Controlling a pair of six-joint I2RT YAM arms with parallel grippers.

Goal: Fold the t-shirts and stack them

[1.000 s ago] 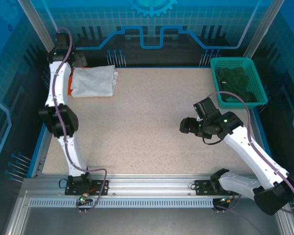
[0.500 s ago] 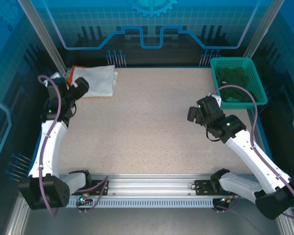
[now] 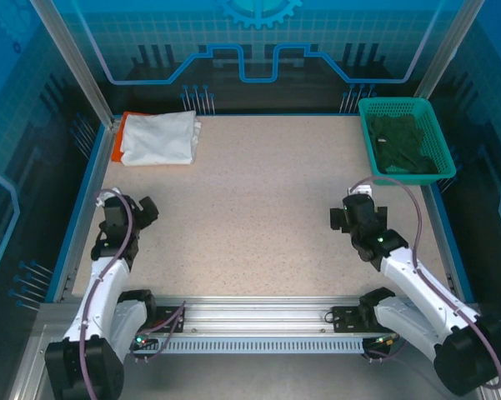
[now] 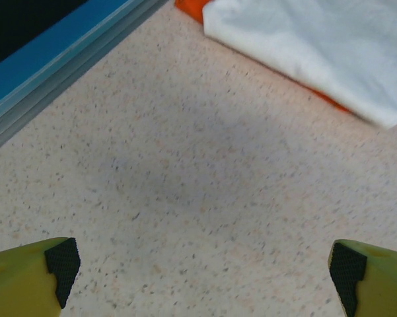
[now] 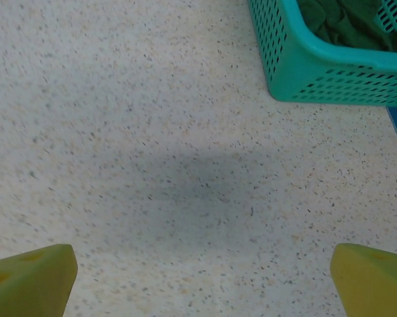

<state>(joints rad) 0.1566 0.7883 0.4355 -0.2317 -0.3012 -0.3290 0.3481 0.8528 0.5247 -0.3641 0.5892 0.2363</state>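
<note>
The speckled surface [image 3: 258,200] lies wide and bare through the middle. The left arm has pulled right back! The left arm [image 3: 108,283], a second ago stretched up to the far left corner, is now folded down near its base. The right arm [image 3: 417,279] has shifted a little to the right.

The green basket [image 3: 404,137] stays in the far right corner with dark green cloth [image 3: 404,146] inside it.

Over in the far left corner is the stack, now uncovered: the white t-shirt [image 3: 158,137], folded, rests on top of the orange t-shirt [image 3: 117,148], whose orange peeks out along the left edge.

The left claw [image 4: 205,263] hovers over bare surface, jaws wide apart, holding nothing, the stack well ahead of it. The right claw [image 5: 203,264] is likewise spread wide and empty, the basket ahead to its right.
</note>
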